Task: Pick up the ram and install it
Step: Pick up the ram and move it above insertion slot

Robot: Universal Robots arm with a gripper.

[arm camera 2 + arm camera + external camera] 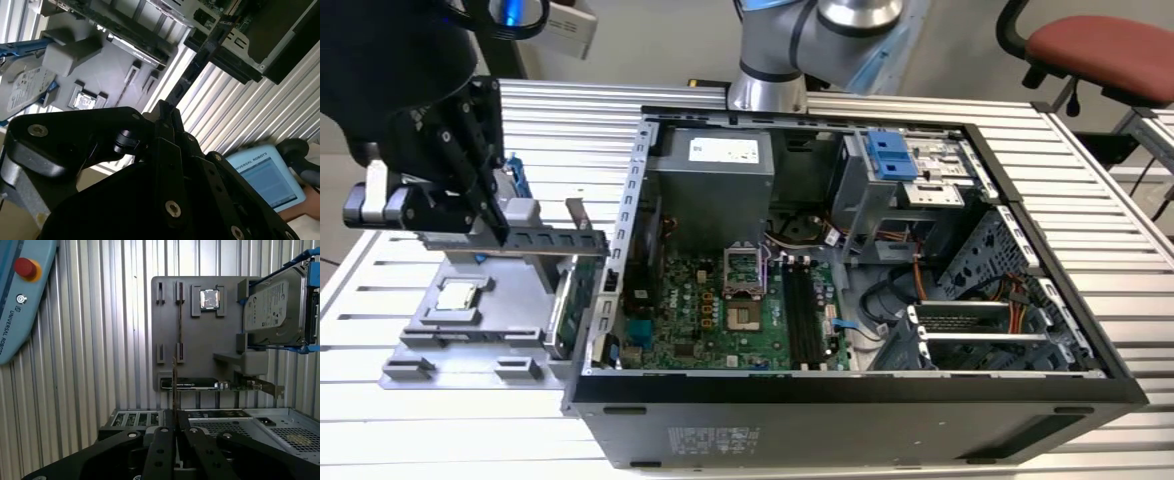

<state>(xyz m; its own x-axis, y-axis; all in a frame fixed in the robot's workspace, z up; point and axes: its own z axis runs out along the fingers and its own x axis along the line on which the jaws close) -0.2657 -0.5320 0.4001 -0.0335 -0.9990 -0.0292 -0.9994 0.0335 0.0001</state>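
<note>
My black gripper (490, 226) hangs over the grey parts tray (467, 335), at the exterior view's left, beside the open computer case (854, 392). It is shut on the ram (550, 240), a thin dark stick that juts out sideways toward the case wall. In the first wrist view the ram (174, 390) is edge-on, rising out of the closed fingers (162, 432). In the second wrist view the ram (200, 55) reaches from the fingers' tips (159, 111) toward the case edge. The motherboard's long black memory slots (803, 312) lie inside the case, well apart from the gripper.
The tray also holds a processor chip (209, 299), a silver hard drive with blue brackets (275, 305) and a green card (200, 384). A blue teach pendant (20, 295) lies on the ribbed metal table (427, 420). A red chair (1107, 45) stands at the back right.
</note>
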